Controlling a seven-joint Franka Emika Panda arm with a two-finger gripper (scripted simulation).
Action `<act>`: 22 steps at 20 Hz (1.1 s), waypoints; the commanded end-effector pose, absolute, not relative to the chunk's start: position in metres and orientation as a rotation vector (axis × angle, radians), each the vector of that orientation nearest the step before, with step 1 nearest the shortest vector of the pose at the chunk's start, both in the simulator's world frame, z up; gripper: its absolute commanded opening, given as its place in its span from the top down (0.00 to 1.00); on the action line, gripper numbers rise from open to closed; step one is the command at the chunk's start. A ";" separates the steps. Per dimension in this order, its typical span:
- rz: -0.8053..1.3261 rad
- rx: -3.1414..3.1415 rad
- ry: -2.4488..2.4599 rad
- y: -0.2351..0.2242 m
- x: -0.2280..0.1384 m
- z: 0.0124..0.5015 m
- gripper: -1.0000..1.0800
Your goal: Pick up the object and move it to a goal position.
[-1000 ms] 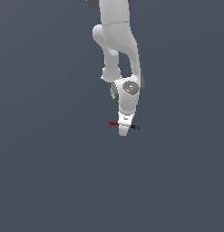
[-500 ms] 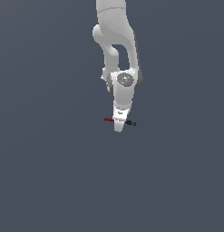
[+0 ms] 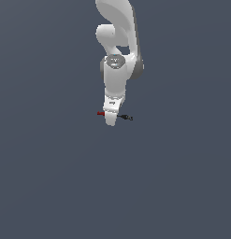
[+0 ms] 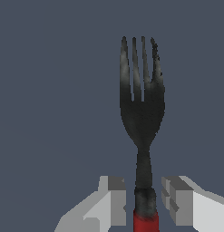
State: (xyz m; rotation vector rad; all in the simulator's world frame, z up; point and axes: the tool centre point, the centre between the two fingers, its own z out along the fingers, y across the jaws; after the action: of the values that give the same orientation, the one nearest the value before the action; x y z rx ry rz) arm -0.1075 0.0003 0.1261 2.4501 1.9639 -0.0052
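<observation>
The object is a small fork with black tines and neck and a red handle. In the exterior view its red end (image 3: 101,113) sticks out at the view's left of my gripper (image 3: 112,119) and its black end at the view's right. In the wrist view the fork (image 4: 143,113) runs out from between my two grey fingers (image 4: 114,199). The fingers sit close on either side of its neck, just above the red handle. My gripper is shut on the fork and holds it off the grey floor, with the white arm (image 3: 118,56) above it.
Only a plain dark grey surface (image 3: 182,186) shows around the arm in both views. No goal marker shows in either view.
My gripper has moved up and a little to the exterior view's left. The fork has travelled with it, keeping the same crosswise pose.
</observation>
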 end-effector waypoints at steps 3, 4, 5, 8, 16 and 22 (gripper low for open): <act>-0.001 2.451 1.966 -0.028 -0.111 0.169 1.00; 0.000 2.451 1.967 -0.035 -0.112 0.179 1.00; 0.001 2.451 1.967 -0.041 -0.113 0.189 1.00; 0.004 2.452 1.968 -0.061 -0.115 0.219 1.00; 0.007 2.454 1.967 -0.114 -0.120 0.297 1.00; 0.005 2.455 1.964 -0.155 -0.124 0.355 1.00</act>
State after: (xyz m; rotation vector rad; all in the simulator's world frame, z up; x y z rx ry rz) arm -0.1220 -0.1443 0.3399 2.4543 1.9644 0.0058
